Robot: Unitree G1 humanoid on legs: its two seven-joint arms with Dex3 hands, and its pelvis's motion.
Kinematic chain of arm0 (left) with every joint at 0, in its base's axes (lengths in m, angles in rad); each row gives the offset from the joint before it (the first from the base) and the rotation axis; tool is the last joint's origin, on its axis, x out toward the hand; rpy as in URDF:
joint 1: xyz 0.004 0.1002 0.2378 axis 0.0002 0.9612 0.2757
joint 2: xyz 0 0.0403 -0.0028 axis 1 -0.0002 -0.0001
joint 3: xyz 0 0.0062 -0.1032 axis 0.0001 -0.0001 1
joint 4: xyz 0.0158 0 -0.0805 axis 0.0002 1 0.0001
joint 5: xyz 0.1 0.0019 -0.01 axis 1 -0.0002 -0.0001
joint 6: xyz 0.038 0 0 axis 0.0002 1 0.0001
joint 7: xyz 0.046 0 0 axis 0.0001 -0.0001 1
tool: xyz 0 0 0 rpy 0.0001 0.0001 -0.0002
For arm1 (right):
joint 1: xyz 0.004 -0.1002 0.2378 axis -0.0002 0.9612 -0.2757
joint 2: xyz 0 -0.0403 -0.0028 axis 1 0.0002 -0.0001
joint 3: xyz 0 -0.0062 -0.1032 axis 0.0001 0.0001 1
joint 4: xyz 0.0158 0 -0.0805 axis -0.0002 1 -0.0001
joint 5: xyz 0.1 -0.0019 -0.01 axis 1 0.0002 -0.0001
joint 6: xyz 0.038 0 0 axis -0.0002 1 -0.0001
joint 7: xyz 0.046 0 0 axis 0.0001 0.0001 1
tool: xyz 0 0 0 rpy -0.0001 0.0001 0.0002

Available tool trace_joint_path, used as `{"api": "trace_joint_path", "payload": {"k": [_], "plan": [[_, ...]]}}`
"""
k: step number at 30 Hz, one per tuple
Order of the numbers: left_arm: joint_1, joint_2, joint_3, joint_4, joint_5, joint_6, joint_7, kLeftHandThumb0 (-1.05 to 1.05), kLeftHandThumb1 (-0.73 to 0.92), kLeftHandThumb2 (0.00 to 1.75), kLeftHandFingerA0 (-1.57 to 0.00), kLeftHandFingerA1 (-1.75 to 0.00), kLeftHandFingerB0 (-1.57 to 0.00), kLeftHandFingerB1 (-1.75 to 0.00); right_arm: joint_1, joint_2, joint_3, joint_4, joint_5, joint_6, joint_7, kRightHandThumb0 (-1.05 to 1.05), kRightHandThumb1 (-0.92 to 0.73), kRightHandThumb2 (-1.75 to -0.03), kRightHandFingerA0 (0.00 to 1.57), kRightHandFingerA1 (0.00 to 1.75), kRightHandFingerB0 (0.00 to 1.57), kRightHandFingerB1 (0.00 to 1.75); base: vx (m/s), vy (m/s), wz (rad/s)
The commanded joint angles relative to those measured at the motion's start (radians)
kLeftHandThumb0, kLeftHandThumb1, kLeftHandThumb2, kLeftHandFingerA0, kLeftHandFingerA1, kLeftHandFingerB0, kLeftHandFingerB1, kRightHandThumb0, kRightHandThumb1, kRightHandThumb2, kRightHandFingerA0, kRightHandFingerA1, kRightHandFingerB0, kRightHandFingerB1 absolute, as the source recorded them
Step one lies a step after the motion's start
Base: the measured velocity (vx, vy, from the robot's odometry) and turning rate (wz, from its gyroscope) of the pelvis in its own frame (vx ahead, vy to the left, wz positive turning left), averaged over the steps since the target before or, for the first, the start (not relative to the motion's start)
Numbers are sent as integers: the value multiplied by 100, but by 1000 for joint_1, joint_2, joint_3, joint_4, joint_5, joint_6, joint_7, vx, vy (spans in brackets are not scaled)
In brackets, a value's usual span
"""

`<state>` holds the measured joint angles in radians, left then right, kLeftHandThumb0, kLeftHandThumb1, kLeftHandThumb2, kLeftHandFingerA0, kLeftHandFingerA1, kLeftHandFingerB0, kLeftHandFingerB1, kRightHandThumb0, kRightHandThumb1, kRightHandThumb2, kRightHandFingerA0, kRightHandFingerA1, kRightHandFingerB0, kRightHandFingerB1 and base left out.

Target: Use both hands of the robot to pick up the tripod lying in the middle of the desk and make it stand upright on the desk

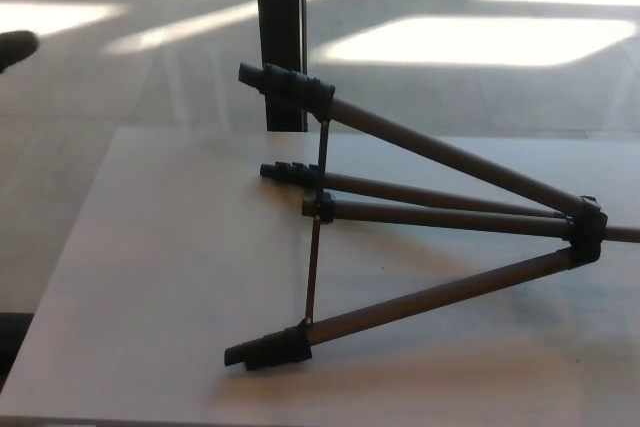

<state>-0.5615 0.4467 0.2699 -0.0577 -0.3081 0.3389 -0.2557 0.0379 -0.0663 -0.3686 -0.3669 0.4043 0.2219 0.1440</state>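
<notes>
Head view: tripod (440,217) lying on its side on counter (150,277), legs spread leftward. Left robot hand (14,45) barely visible at far left edge, grip impossible to tell; right unseen.

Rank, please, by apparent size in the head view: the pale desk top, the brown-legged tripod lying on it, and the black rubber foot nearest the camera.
Largest to smallest:
1. Pale desk top
2. Brown-legged tripod
3. Black rubber foot, much the smallest
</notes>
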Motion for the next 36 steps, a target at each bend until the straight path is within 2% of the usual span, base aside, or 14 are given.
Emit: {"api": "trace_joint_path", "payload": {"k": [1, 4, 5, 6, 11, 12, 13, 22, 31, 32, 33, 34, 35, 36], "plan": [[-195, -25, -177, -23, 89, 161, 43, -74, 66, 60, -30, -60, -33, -42, -23, 43, 133, -54, 13, 240, -113, -89, -71, -62, 45, 69, 45, 40, 0, 0, 0], [-219, -22, -209, -27, 102, 167, 37, -71, 66, 61, -29, -59, -32, -41, -44, 85, 143, -29, 25, 253, -148, -89, -68, -61, 47, 69, 49, 40, 0, 0, 0], [-245, -38, -230, -26, 102, 183, 41, -75, 65, 61, -28, -61, -31, -42, -78, 153, 138, 18, 38, 257, -209, -85, -46, -91, 54, 72, 58, 52, 0, 0, 0], [-274, -61, -250, -21, 99, 213, 54, -74, 63, 60, -28, -60, -32, -42, -106, 171, 157, 74, 20, 258, -212, -88, -66, -61, 54, 75, 60, 47, 0, 0, 0], [-322, -100, -291, 1, 97, 228, 52, -78, 60, 59, -26, -62, -29, -43, -129, 221, 184, 128, -3, 273, -231, -92, -57, -71, 48, 71, 52, 47, 0, 0, 0], [-322, -86, -322, -9, 130, 218, 44, -81, 48, 88, -25, -62, -27, -51, -127, 230, 192, 142, -12, 260, -229, -90, -58, -73, 47, 71, 49, 47, 0, 0, 0], [-328, -79, -348, -18, 143, 216, 29, -77, 65, 60, -26, -57, -29, -41, -126, 251, 204, 152, -30, 256, -250, -92, -57, -78, 50, 74, 49, 50, 0, 0, 0], [-348, -51, -476, -40, 236, 211, -10, -75, 64, 60, -26, -58, -33, -42, -83, 302, 199, 129, -18, 306, -329, -88, -74, -63, 44, 83, 46, 49, 0, 0, 0], [-518, 95, -875, 76, 651, -42, -96, -86, 68, 61, -15, -57, -27, -40, -14, 375, 187, 86, 2, 284, -406, -87, -70, -61, 53, 89, 55, 55, 0, 0, 0], [-536, 96, -904, 84, 676, -54, -104, -87, 53, 94, -14, -60, -20, -50, -4, 375, 189, 84, 3, 281, -403, -86, -70, -62, 52, 88, 54, 54, 0, 0, 0], [-549, 98, -925, 89, 694, -57, -106, -87, 53, 94, -14, -60, -20, -50, 6, 375, 192, 80, 5, 279, -399, -86, -70, -62, 52, 88, 54, 54, 0, 0, 0], [-566, 92, -947, 90, 704, -41, -118, -87, 68, 62, -12, -58, -25, -41, 23, 370, 202, 63, 4, 286, -393, -85, -71, -62, 51, 86, 54, 53, 0, 0, 0], [-594, 89, -987, 101, 740, -42, -128, -88, 54, 95, -10, -59, -17, -50, 39, 367, 209, 54, 0, 283, -390, -87, -71, -62, 51, 83, 53, 52, 0, 0, 0], [-607, 90, -1007, 105, 759, -49, -132, -88, 54, 95, -10, -59, -17, -50, 45, 370, 207, 51, 7, 282, -388, -87, -71, -62, 51, 83, 53, 52, 0, 0, 0]]}}
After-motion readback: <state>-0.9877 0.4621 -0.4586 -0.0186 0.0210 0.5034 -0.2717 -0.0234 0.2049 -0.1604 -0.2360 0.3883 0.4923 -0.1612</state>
